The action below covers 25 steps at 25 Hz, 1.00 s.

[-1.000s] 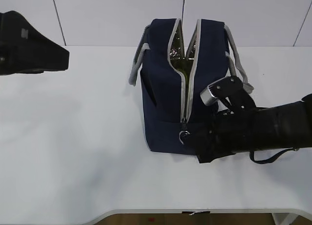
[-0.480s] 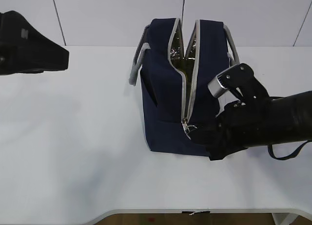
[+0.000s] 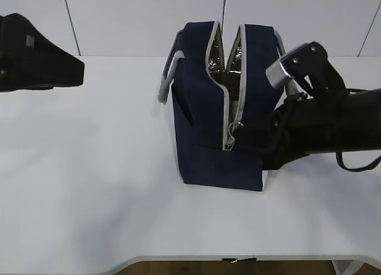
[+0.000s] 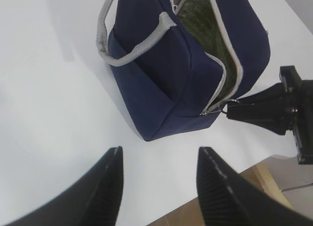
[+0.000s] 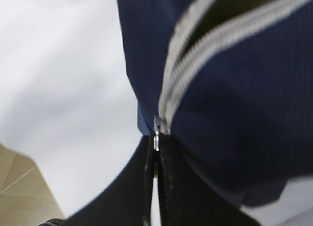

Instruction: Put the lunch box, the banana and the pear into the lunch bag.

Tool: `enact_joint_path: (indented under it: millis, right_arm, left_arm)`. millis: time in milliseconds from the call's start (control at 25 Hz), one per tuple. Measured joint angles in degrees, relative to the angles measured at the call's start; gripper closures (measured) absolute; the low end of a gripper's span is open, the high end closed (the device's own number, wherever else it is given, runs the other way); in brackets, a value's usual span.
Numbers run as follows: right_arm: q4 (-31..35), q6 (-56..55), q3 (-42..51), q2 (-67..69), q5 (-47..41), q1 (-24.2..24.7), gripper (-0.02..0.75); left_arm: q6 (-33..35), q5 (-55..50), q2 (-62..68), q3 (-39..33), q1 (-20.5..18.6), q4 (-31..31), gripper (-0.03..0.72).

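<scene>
Item count for this scene: one lunch bag (image 3: 205, 108), navy blue, standing on one white table (image 3: 89, 197). The bag carries two grey strap handles: one on its left side (image 3: 166, 78) and one on its right side (image 3: 280, 49). One grey zipper strip (image 3: 226, 114) runs along the top and down the front, with one metal ring pull (image 4: 230, 102). Two robot arms are present, each with one gripper: the left gripper (image 4: 159, 187) and the right gripper (image 5: 155, 167).
</scene>
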<state>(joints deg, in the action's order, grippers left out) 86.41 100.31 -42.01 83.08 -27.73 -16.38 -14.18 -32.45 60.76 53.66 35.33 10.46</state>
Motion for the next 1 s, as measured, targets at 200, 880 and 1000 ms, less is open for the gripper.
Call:
enact_joint_path:
  millis: [200,880,1000]
  right_arm:
    - [-0.36,0.00,-4.14,0.01,0.00,0.00,0.731]
    - [-3.14,0.56,-20.43,2.88,0.18,0.00,0.731]
    - [-3.14,0.56,-22.54,5.15,0.18,0.00,0.731]
  left_arm:
    - [0.00,0.00,0.00,0.00,0.00,0.00,0.317]
    - [-0.09,0.22,0.00,0.00,0.00,0.00,0.317]
    - [-0.09,1.09,0.00,0.00,0.00,0.00,0.317]
